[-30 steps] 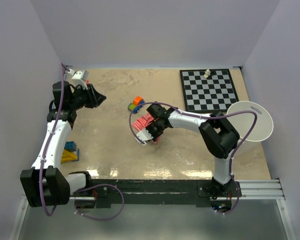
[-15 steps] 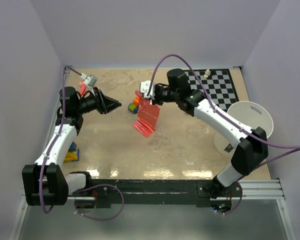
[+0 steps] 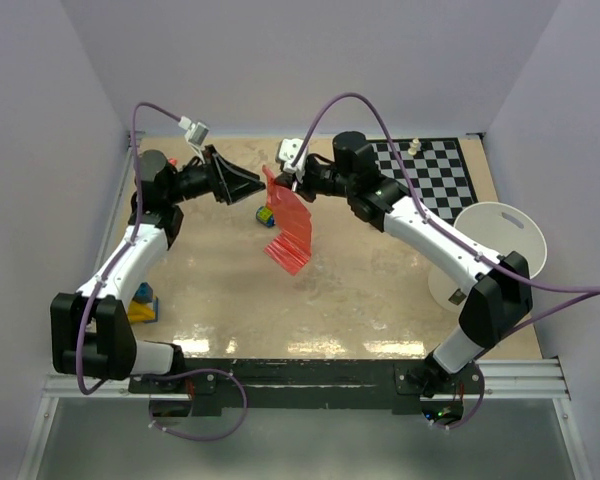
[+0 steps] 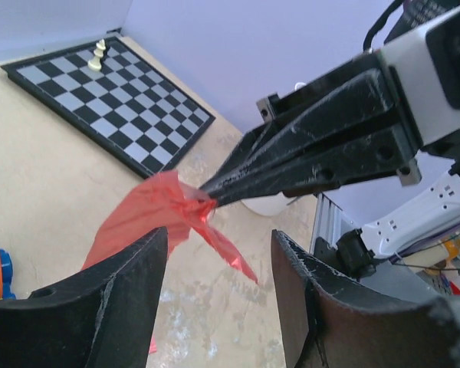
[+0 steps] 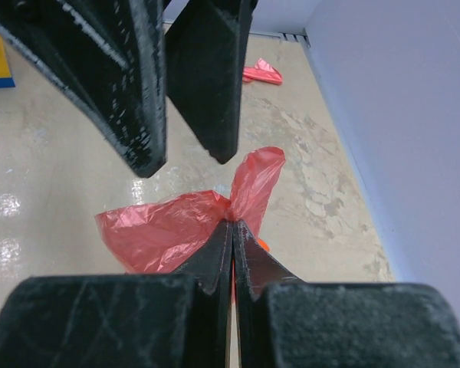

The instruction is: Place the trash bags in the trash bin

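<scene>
The trash bag (image 3: 290,230) is thin crinkly red film, hanging folded above the table's middle. My right gripper (image 3: 283,184) is shut on its top edge; in the right wrist view the jaws (image 5: 232,228) are closed with the bag (image 5: 165,234) bunched at their tips. My left gripper (image 3: 257,186) is open, right beside the held top. In the left wrist view the bag (image 4: 149,218) hangs just ahead of its open fingers (image 4: 130,284), not between them. The trash bin (image 3: 498,245), a white bucket, stands at the right, away from both grippers.
A checkerboard (image 3: 417,180) with a small chess piece (image 3: 415,146) lies at the back right. A colourful toy (image 3: 267,216) sits behind the bag. Blue and yellow blocks (image 3: 142,305) lie at the left. A small solid red piece (image 5: 261,73) lies near the back wall.
My right gripper has lifted the bag off the table and carried it back. My left gripper has swung right and up until it is next to the bag's top.
</scene>
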Controlling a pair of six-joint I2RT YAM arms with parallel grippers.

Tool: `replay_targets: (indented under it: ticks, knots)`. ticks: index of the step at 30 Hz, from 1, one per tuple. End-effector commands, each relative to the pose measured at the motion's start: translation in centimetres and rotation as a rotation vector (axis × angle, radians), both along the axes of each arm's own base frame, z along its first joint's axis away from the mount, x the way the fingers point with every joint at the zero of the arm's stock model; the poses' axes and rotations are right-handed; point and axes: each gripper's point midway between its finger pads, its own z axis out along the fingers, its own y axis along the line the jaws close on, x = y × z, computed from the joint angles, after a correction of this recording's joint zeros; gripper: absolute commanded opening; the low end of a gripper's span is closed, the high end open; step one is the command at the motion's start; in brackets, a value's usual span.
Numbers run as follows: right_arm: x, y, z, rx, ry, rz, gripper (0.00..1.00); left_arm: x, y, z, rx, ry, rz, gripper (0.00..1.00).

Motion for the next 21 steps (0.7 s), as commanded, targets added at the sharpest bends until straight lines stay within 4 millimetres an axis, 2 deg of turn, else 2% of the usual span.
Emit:
replay_targets:
  ticks: [1, 8, 15, 19, 21]
  knots:
    - [0.2, 0.3, 3.9, 0.066, -0.074, -0.015, 0.0, 1.5, -0.2, 3.3, -0.04, -0.061, 0.023, 0.61]
    - [-0.2, 0.6, 4.1, 0.062, -0.09, -0.003, 0.0, 3.2, -0.6, 2.9, -0.026, -0.031, 0.039, 0.61]
    - [0.0, 0.7, 4.5, 0.076, -0.095, -0.026, 0.0, 3.3, -1.3, 2.5, -0.016, -0.037, 0.003, 0.42]
    - [0.4, 0.6, 4.4, 0.078, -0.091, -0.043, 0.0, 3.2, -1.4, 2.5, -0.021, -0.025, 0.0, 0.46]
    - [0.5, 0.7, 4.5, 0.085, -0.088, -0.049, 0.0, 3.0, -1.5, 2.5, -0.019, -0.028, -0.006, 0.45]
